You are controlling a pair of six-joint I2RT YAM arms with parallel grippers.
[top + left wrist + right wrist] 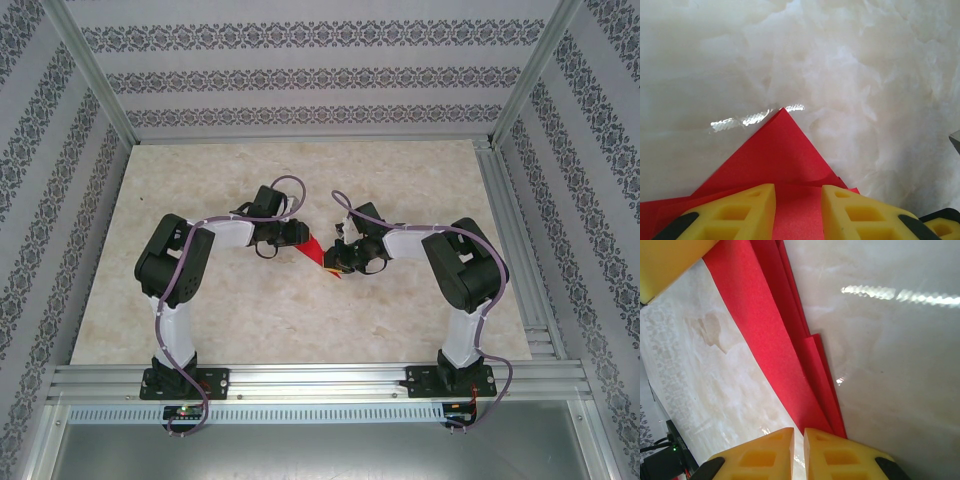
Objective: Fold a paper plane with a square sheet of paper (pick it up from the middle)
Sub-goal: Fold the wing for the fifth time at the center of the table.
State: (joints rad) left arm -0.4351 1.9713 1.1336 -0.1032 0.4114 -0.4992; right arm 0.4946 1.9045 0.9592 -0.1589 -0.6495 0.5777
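The plane point(314, 250) lies flat at about the middle of the surface point(200, 320), well clear of every edge, with the two claws meeting over it from either side.

The left claw point(301, 243) sits low over the wide end. From its wrist, its fingers point(740, 215) stand partway apart and red paper point(780, 155) shows in the gap and under both, the point aimed away. It clamps nothing that I can see.

The right claw point(331, 261) is at the other end. Its fingers point(850, 460) are closed to a bare sliver, and the narrow creased end point(765, 340) runs in under one fingertip. I cannot tell whether it pinches the paper.
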